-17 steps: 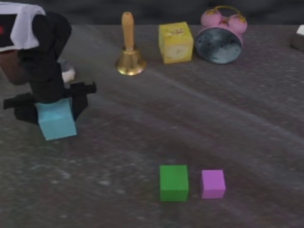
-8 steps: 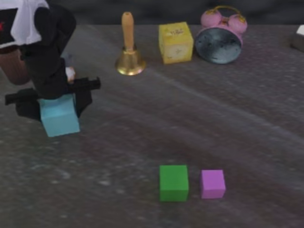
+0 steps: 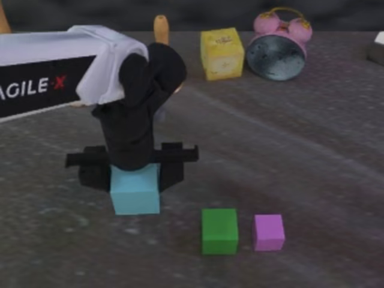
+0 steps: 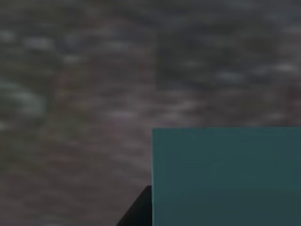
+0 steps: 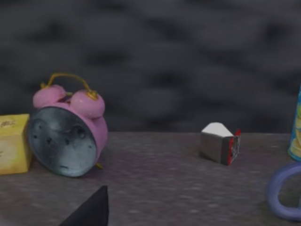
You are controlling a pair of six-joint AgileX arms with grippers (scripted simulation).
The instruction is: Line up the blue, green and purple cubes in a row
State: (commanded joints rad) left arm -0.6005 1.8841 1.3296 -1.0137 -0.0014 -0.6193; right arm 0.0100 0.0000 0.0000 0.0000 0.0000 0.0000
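Observation:
My left gripper (image 3: 135,179) is shut on the sky-blue cube (image 3: 135,195), its black fingers (image 3: 95,174) on the cube's left and right sides. The cube hangs left of the green cube (image 3: 219,231), a gap apart and slightly farther back. The purple cube (image 3: 268,232) sits just right of the green one, in line with it. In the left wrist view the blue cube (image 4: 225,176) fills a corner beside one dark finger (image 4: 138,212). My right gripper is outside the top view; its wrist view shows one lone fingertip (image 5: 91,212) over bare table, so it is open.
Along the back stand a bell (image 3: 160,27) mostly hidden by my left arm, a yellow cube (image 3: 222,53), a pink alarm clock (image 3: 279,45) and a pale box (image 3: 377,48) at the right edge. The right wrist view adds a purple-blue handle and a blue-and-yellow container.
My left gripper has carried the blue cube from the table's left toward the right and front, close to the green cube. The green and purple cubes have not moved.

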